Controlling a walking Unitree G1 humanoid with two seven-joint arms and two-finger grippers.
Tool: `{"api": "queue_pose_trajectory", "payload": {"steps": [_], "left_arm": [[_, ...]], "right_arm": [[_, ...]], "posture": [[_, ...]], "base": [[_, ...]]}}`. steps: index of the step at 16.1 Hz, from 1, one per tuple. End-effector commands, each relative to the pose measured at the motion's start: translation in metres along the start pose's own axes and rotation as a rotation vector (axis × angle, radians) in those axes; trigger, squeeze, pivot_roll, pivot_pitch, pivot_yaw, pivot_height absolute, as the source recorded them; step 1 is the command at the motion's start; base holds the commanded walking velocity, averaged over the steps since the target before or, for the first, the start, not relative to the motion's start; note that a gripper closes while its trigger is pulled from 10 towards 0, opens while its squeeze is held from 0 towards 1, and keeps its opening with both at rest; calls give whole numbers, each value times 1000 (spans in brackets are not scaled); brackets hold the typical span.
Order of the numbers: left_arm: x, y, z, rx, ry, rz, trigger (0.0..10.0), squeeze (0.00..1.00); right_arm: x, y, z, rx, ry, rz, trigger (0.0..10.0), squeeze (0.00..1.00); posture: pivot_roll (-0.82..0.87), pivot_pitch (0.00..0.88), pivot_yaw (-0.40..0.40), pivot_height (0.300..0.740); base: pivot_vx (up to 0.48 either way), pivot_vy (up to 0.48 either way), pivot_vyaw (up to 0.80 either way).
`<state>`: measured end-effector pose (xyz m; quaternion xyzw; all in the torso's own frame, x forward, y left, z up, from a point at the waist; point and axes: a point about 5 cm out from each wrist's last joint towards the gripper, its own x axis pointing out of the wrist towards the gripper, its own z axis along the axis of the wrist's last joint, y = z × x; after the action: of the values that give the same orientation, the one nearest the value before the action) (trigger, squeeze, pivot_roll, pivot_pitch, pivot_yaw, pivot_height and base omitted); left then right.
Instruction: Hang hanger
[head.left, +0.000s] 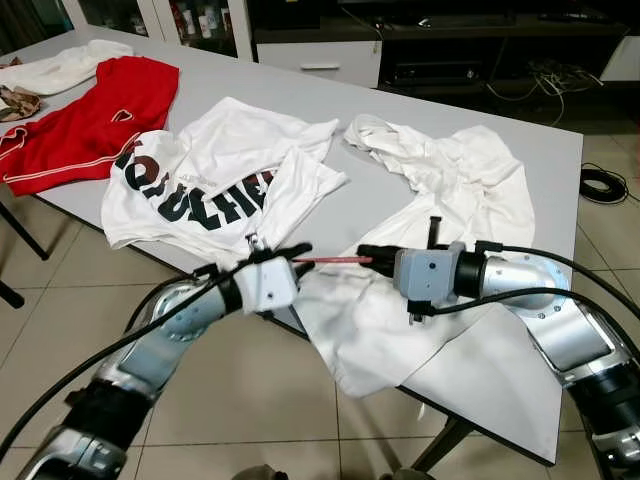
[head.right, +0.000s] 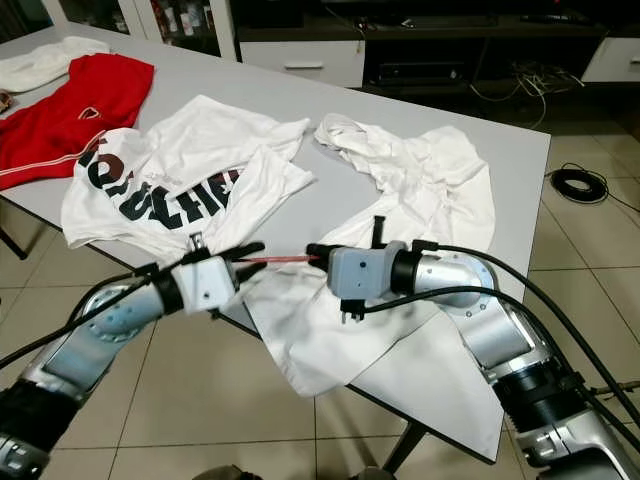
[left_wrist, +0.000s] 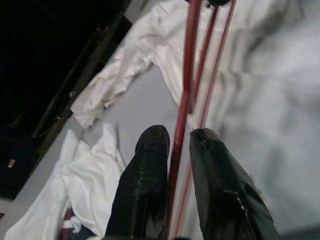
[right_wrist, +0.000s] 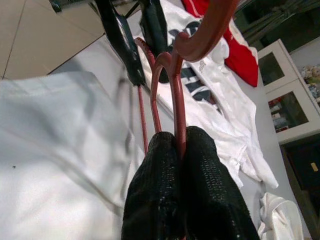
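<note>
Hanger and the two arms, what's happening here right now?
The right gripper holds a thin red hanger, over the near edge of the grey table. The left gripper has its fingers open around one end; the right gripper is clamped on the other, near the hook. A plain white shirt lies just beneath. A white shirt with black lettering and a red shirt lie further along the table. The hanger isn't in any garment yet.
</note>
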<state>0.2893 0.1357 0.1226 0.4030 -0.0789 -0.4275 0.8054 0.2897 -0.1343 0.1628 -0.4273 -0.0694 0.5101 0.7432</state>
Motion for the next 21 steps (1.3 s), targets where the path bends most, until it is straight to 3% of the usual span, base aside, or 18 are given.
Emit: {"api": "queue_pose_trajectory", "payload": {"steps": [1, 4, 5, 7, 12, 13, 14, 19, 21], "left_arm": [[0, -2, 2, 36, 0, -31, 10000, 0], [-1, 5, -1, 145, 38, -27, 10000, 0], [-1, 9, 0, 146, 34, -9, 10000, 1000], [-2, 13, 4, 116, -2, 16, 10000, 1000], [-3, 17, 12, 173, -36, 52, 10000, 1000], [-4, 15, 13, 169, -46, 48, 10000, 922], [-4, 13, 14, 150, -56, 31, 10000, 0], [-9, 12, 22, 43, -98, 37, 10000, 0], [-15, 22, 23, -30, -120, 93, 10000, 0]], "right_arm": [[-3, -10, 2, -21, -1, -48, 0, 0], [-1, -9, 1, -27, -2, -50, 0, 0], [-1, -9, 1, -27, -3, -52, 0, 0], [-1, -9, 1, -27, -2, -55, 0, 0], [-1, -8, -6, -13, 13, -63, 0, 0], [-1, -7, -8, -6, 18, -65, 0, 0], [-1, -7, -9, 0, 21, -68, 0, 0], [-19, -17, -13, 50, 7, -102, 0, 0], [-31, -29, -13, 81, -8, -148, 0, 0]], "posture": [[-75, 0, 70, 736], [-74, 0, 69, 736], [-75, 0, 70, 736], [-75, 0, 70, 736], [-71, 0, 69, 736], [-70, 0, 68, 736], [-69, 0, 66, 736], [-66, 0, 62, 736], [-68, 0, 60, 736]], "base": [[0, 0, 0], [0, 0, 0], [0, 0, 0], [0, 0, 0], [0, 0, 0], [0, 0, 0], [0, 0, 0], [0, 0, 0], [0, 0, 0]]}}
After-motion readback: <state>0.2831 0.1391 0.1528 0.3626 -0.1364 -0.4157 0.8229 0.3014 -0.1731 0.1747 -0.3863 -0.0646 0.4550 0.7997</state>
